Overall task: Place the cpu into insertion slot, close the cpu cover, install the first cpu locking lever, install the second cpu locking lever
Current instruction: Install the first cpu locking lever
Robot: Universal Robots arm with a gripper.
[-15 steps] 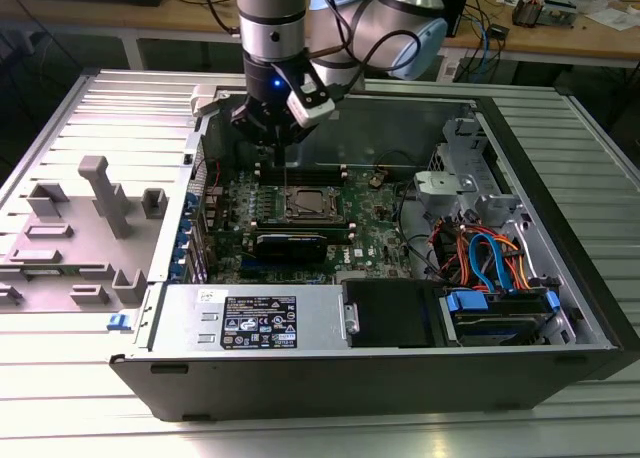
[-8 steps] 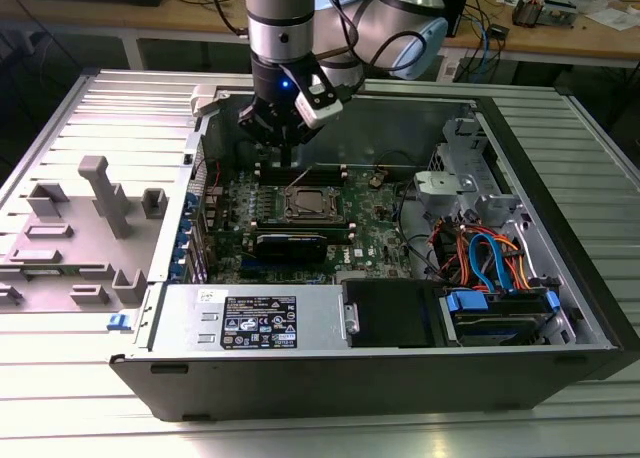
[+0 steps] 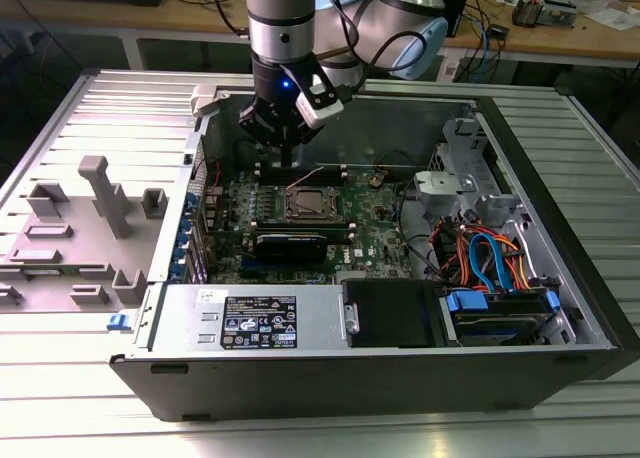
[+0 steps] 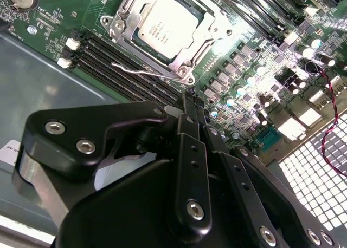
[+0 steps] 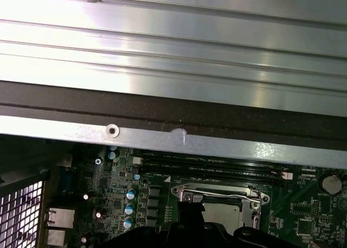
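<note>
The cpu (image 4: 167,27), a silvery square chip, lies in the insertion slot (image 3: 308,204) on the green board. The cpu cover (image 4: 123,27), a metal frame, lies flat around it. A thin wire locking lever (image 4: 142,72) runs along the slot's edge nearest my gripper, its free end standing a little off the board. My gripper (image 4: 188,99) hovers just beside that edge with its black fingers together and nothing between them. In the exterior view my gripper (image 3: 287,161) hangs over the board just behind the slot. In the first wrist view the cover (image 5: 219,194) and cpu (image 5: 226,214) show past the fingers.
The board sits inside an open computer case (image 3: 560,228). Long black memory slots (image 4: 116,61) lie beside the lever. A black card (image 3: 290,244), a power supply (image 3: 255,318) and a drive bay with coloured cables (image 3: 490,268) fill the case. A grey fixture tray (image 3: 80,228) stands at the exterior view's left.
</note>
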